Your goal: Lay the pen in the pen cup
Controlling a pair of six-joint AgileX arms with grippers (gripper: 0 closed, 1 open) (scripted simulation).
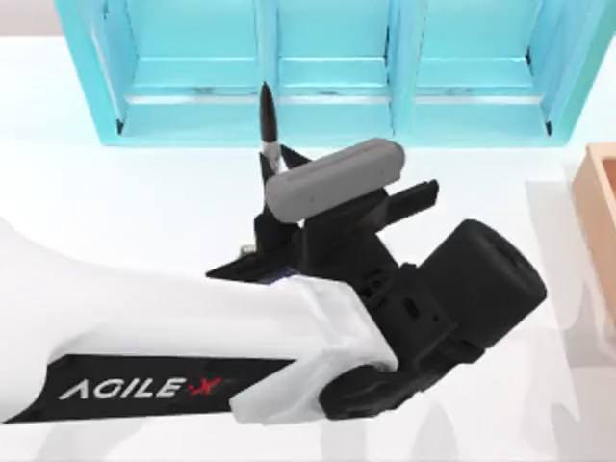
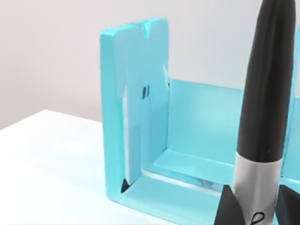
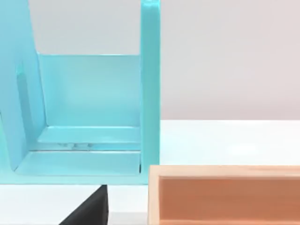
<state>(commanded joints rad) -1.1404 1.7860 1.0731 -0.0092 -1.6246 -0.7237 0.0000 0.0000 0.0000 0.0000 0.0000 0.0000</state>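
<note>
**Pen in hand, cup still to reach**

The left gripper's (image 1: 273, 166) fingers (image 2: 230, 206) are closed narrow on the pen (image 1: 269, 120), pinching it at the pale grey band. In the left wrist view the pen stands between the two dark finger tips, its long black barrel rising away from them. From above, the pen points its tapered end toward the turquoise shelf unit (image 1: 332, 72), with the tip showing past the shelf's lower edge, over the divider left of its middle bay.

Outward from the fingers, the left arm (image 1: 164, 356) reaches in from the left side of the bench (image 1: 115, 192) and covers much of the ground in front of the shelf unit. A small blue patch peeks out beneath the wrist; I cannot tell whether it is the pen cup.

So the pickup looks done and the pen is lifted clear of the bench. What is left, by my judgement: carry it over the cup, lower it in, and let go.

The right arm sits parked to the right of the shelf unit, near the tan wooden box (image 3: 225, 194).
</note>
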